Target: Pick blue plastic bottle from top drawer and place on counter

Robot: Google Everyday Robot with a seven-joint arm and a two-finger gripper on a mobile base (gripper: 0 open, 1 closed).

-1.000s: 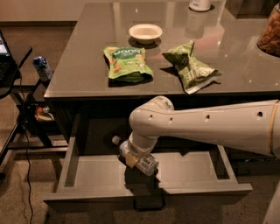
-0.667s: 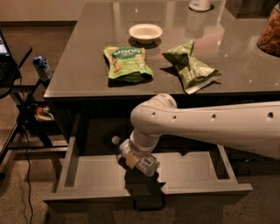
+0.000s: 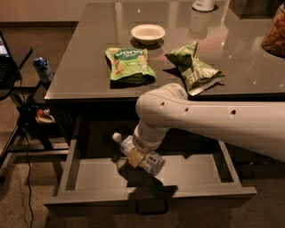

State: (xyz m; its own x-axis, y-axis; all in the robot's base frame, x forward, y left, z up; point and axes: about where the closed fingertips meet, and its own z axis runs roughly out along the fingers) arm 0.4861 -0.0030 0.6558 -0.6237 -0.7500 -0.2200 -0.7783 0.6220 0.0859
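Gripping the blue plastic bottle (image 3: 151, 162) in the claw (image 3: 136, 156), clenched tight across the labelled body. Held at a tilt, white cap up and to the left, base down and to the right. Hanging just above the floor of the top drawer (image 3: 89, 176), pulled wide open, with a dark shadow thrown on the grey floor underneath. Raised a little since a second ago: higher now against the dark cabinet opening, along with the bulky white arm (image 3: 213, 122), lifted closer to the front edge of the surface (image 3: 80, 75). Still reaching in from the right, over the drawer's right wall. Up on the surface, unchanged from before: a white bowl (image 3: 148, 32) toward the back, a flat green snack bag (image 3: 129, 64) just in front of it, a crumpled green bag (image 3: 193, 71) to the right of that, near the front edge and just above the arm. Farther back, a white container (image 3: 204, 4), cut off by the top border. Off to the left, apart from the cabinet, a small blue can (image 3: 43, 69).
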